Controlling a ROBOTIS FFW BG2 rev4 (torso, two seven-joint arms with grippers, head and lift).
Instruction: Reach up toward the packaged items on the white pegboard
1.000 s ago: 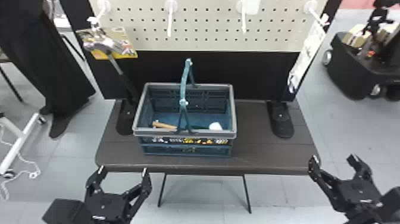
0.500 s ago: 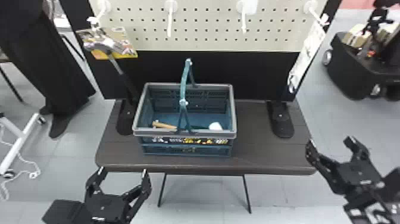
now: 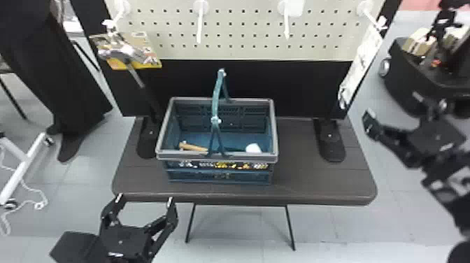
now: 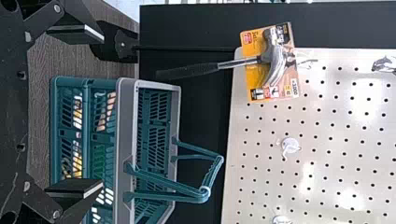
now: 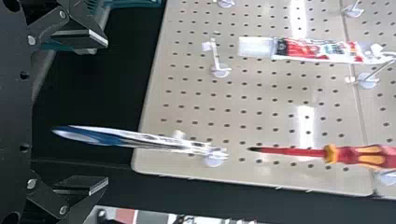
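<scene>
- Left hand [image 3: 144, 198]: seen by the near edge of the bench [image 3: 314, 183], toward its left corner; fingers wide apart, nothing between them.
- Right hand [image 3: 402, 115]: we find it beyond the bench's right edge, off the far right corner; fingers wide, also empty.
- White pegboard [image 3: 241, 31]: upright behind the bench's far edge.
- Packaged hammer [image 4: 275, 60]: on a hook above the far left corner, head up, handle down, against its yellow-orange card [image 4: 254, 84].
- Flat white package [image 3: 360, 63]: hung above the far right corner; our right wrist view shows blue on its lower end.
- Same view, higher on the board: a red-and-yellow screwdriver [image 5: 359, 155] and a white tube with red markings [image 5: 308, 49], both hanging.
- Basket [image 3: 216, 177]: on the bench, nearer the left edge than the right, handle [image 3: 217, 94] raised. We note a tan piece [image 3: 194, 147] and a white piece [image 3: 253, 148] inside.
</scene>
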